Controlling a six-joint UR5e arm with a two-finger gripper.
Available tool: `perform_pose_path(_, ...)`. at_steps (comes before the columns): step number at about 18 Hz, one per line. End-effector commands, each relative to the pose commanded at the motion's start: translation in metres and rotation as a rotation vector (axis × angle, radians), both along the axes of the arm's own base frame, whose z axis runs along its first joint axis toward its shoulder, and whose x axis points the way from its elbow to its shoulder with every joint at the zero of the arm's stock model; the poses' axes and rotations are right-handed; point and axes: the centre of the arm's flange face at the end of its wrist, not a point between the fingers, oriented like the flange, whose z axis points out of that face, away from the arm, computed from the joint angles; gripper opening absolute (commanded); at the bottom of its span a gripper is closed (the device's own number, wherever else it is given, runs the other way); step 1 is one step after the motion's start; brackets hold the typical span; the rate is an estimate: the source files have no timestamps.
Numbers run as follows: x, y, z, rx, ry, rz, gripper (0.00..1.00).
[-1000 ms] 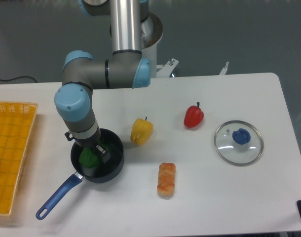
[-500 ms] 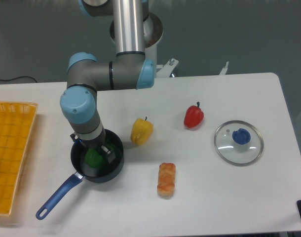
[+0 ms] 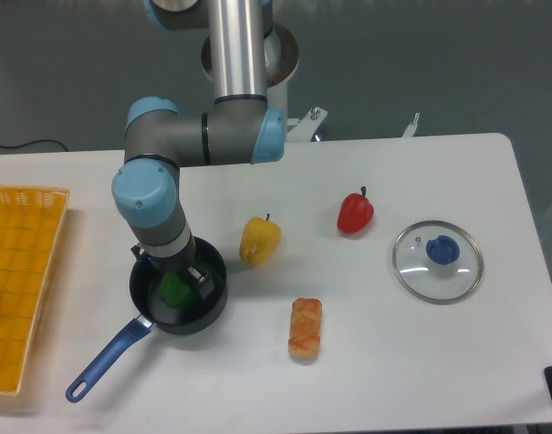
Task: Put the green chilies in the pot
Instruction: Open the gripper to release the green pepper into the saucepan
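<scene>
Chili (image 3: 174, 289) down inside pot (image 3: 200, 316), right beneath gripper (image 3: 179, 282) (jaw state: cannot tell). Risk: lifting while clamped could drag it back out or tip pot.

tool (image 3: 184, 276) jaws perhaps arm-hidden

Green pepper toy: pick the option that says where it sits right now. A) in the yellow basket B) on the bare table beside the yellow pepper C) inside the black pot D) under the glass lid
C: the green pepper toy shows inside the black pot, below the gripper reaching into it; the yellow pepper, glass lid and yellow basket lie apart from it.
</scene>
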Motion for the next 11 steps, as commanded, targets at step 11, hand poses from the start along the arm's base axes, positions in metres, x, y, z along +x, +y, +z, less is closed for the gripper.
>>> perform_pose_path(11,0.0016,0.0007,0.0026,0.003,0.004,-0.003,1.0)
